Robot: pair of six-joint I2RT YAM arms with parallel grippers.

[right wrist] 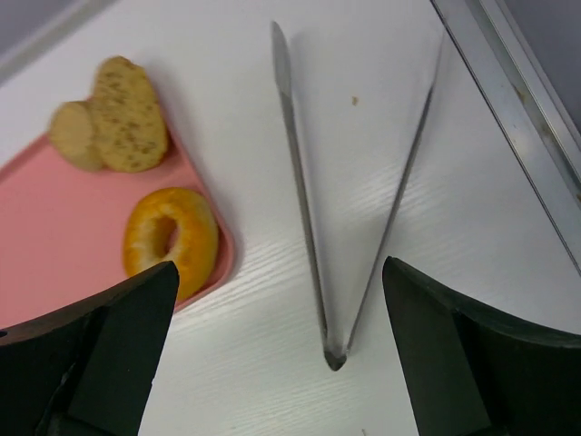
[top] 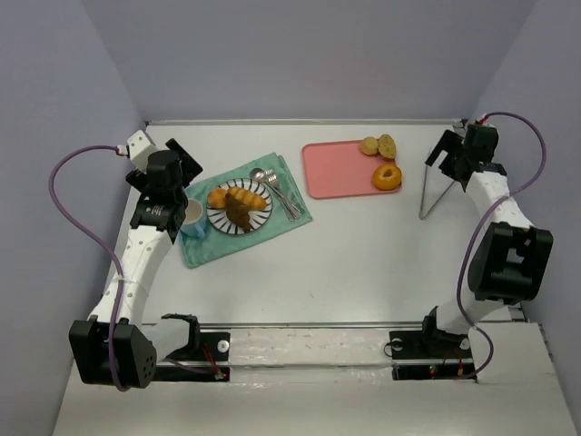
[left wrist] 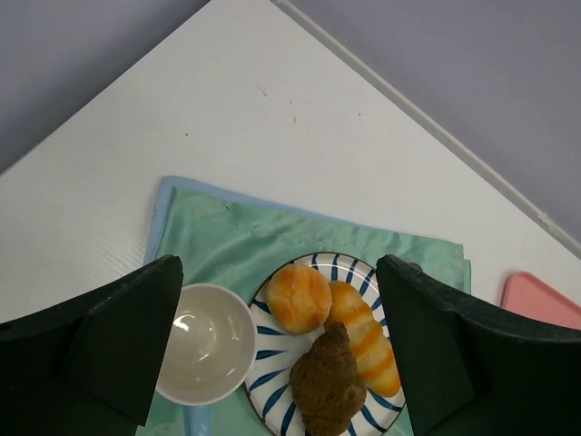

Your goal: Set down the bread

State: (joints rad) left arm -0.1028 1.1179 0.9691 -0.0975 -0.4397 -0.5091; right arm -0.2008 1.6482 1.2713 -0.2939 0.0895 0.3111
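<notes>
The bread lies on a blue-striped white plate (top: 224,219): a round golden-orange bun (top: 218,196), a long golden ribbed roll (top: 249,199) and a dark brown croissant (top: 239,215). The left wrist view shows the bun (left wrist: 300,296), the roll (left wrist: 368,341) and the croissant (left wrist: 329,386) on the plate (left wrist: 269,351). My left gripper (top: 184,166) (left wrist: 280,327) is open and empty, above the plate and a white cup (left wrist: 204,343). My right gripper (top: 451,153) (right wrist: 280,350) is open and empty above metal tongs (right wrist: 309,227) lying on the table.
The plate, the cup (top: 193,216), a spoon (top: 264,179) and a fork (top: 289,202) sit on a green cloth (top: 218,243). A pink tray (top: 336,170) at the back holds a ring-shaped golden pastry (top: 387,176) and two small seeded pieces (top: 378,145). The tongs (top: 438,188) lie right of the tray.
</notes>
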